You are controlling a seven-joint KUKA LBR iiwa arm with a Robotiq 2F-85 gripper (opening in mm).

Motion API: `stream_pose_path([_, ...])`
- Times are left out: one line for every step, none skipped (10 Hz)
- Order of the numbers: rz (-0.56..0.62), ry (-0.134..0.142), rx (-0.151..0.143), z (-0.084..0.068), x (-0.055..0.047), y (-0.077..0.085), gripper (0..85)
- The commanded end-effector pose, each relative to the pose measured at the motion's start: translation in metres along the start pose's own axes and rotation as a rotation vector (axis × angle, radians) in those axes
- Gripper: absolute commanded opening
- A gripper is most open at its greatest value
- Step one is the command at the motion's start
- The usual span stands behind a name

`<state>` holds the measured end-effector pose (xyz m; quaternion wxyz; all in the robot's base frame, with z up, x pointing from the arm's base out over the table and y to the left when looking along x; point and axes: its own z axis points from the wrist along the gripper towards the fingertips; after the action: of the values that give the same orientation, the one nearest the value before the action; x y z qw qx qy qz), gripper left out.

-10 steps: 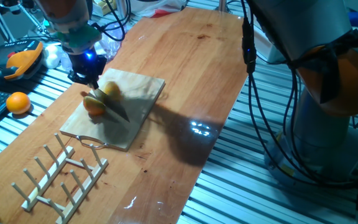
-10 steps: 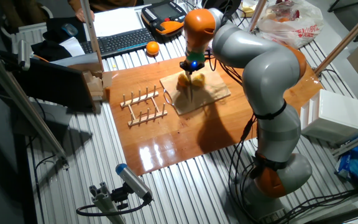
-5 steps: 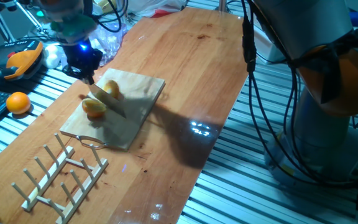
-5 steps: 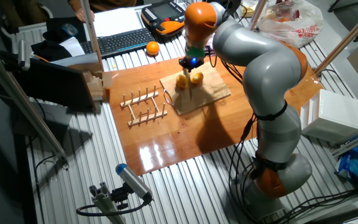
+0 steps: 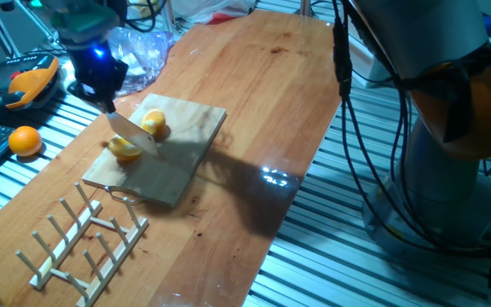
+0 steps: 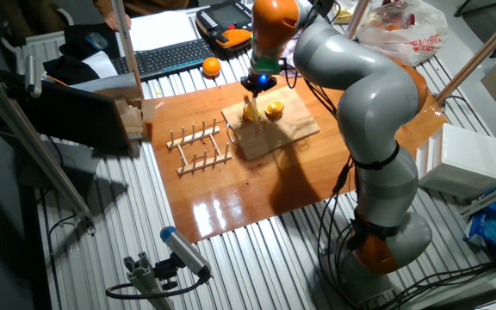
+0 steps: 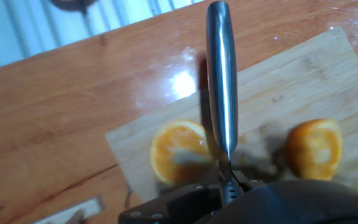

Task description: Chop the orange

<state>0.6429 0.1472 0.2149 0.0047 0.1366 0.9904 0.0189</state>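
The orange lies cut in two on a wooden cutting board (image 5: pixel 186 145). One half (image 5: pixel 126 149) is near the board's left edge and the other half (image 5: pixel 153 124) is a little behind it. In the hand view the halves (image 7: pixel 179 152) (image 7: pixel 312 146) lie with their pulpy faces up on either side of the blade. My gripper (image 5: pixel 99 89) is shut on a knife (image 5: pixel 135 135) and holds it raised, with the blade slanting down over the halves. The knife (image 7: pixel 221 81) points away from the hand. In the other fixed view my gripper (image 6: pixel 257 83) hangs above the halves (image 6: pixel 274 108).
A second whole orange (image 5: pixel 25 141) lies off the wooden table to the left, next to a keyboard. An orange-and-black handheld device (image 5: pixel 32 81) lies behind it. A wooden dish rack (image 5: pixel 83 243) stands in front of the board. The arm's base (image 5: pixel 459 128) and cables are on the right.
My gripper has risen and moved back to the left with the knife. The blade has come up off the orange. The two halves now lie apart on the board.
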Motion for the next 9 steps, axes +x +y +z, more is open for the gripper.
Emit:
stream_pose_path([-0.020, -0.001, -0.011, -0.0050, 0.0019, -0.0014, 0.0])
stream_pose_path([-0.030, 0.008, -0.051, -0.0075, 0.0041, -0.0029, 0.0])
stream_pose_path([-0.040, 0.018, -0.069, -0.0086, 0.0064, -0.0037, 0.0])
stream_pose_path([-0.056, 0.023, -0.064, -0.0091, 0.0072, -0.0038, 0.0])
stream_pose_path([-0.058, 0.029, -0.069, -0.0090, 0.0070, -0.0040, 0.0])
stream_pose_path([-0.067, 0.026, -0.065, -0.0084, 0.0060, -0.0048, 0.0])
stream_pose_path([-0.078, 0.025, -0.064, -0.0080, 0.0055, -0.0051, 0.0])
stream_pose_path([-0.091, 0.025, -0.063, -0.0080, 0.0055, -0.0051, 0.0])
stream_pose_path([-0.102, 0.023, -0.052, -0.0080, 0.0055, -0.0051, 0.0])
